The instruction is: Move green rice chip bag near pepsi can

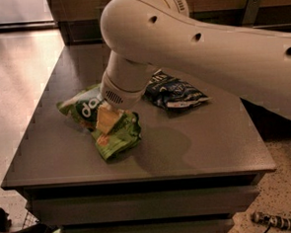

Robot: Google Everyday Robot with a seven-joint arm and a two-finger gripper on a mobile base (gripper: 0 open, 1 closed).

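The green rice chip bag (pixel 114 132) lies on the grey table (pixel 201 144), left of centre, dark green end with white lettering to the back left, lime green end to the front. My gripper (pixel 106 119) comes down from the white arm (pixel 190 41) onto the middle of the bag and is largely hidden by the wrist. The pepsi can is not in view; the arm may hide it.
A dark navy bag with white lettering (pixel 176 92) lies right of the gripper, partly under the arm. The table's front edge is near the camera. The floor lies to the left, and a small object (pixel 275 222) lies on it at the lower right.
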